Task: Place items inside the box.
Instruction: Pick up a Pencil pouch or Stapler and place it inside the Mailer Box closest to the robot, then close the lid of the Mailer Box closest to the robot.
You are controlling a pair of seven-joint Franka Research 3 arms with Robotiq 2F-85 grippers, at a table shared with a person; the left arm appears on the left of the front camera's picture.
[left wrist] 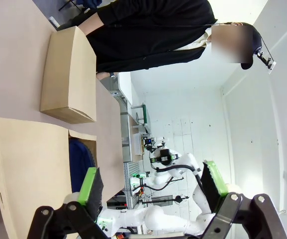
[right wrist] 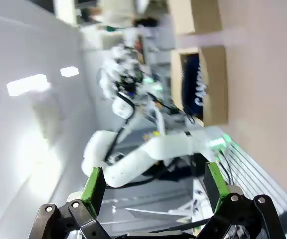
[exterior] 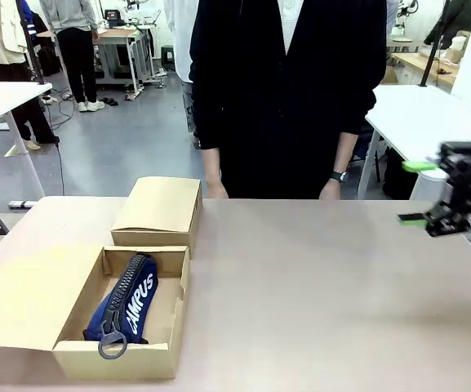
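Cardboard box, brown, open-topped, sits at the near left of the tan matte table, its lid flap folded flat out to the left. Inside it lies the navy blue zip pouch, soft fabric, long and rounded, white lettering on its side, chunky zipper along the top with a grey ring pull at the near end; it lies angled across the box floor, near end close to the front wall. Just behind, touching or nearly touching the open box's far wall, is a second cardboard box, closed, plain, rectangular. Person in a dark top stands at the far edge, middle, both hands hanging down at the table rim, a watch on one wrist. Right gripper hovers at the far right edge above the table, well apart from both boxes, green pads spread apart, nothing between them; right wrist view also shows its fingers parted and empty, blurred, with the open box and pouch farther off. Left gripper in the left wrist view: fingers wide apart, empty, green pads, black links, above the open box's flap, pouch partly visible below. White tables and other people stand in the far background.
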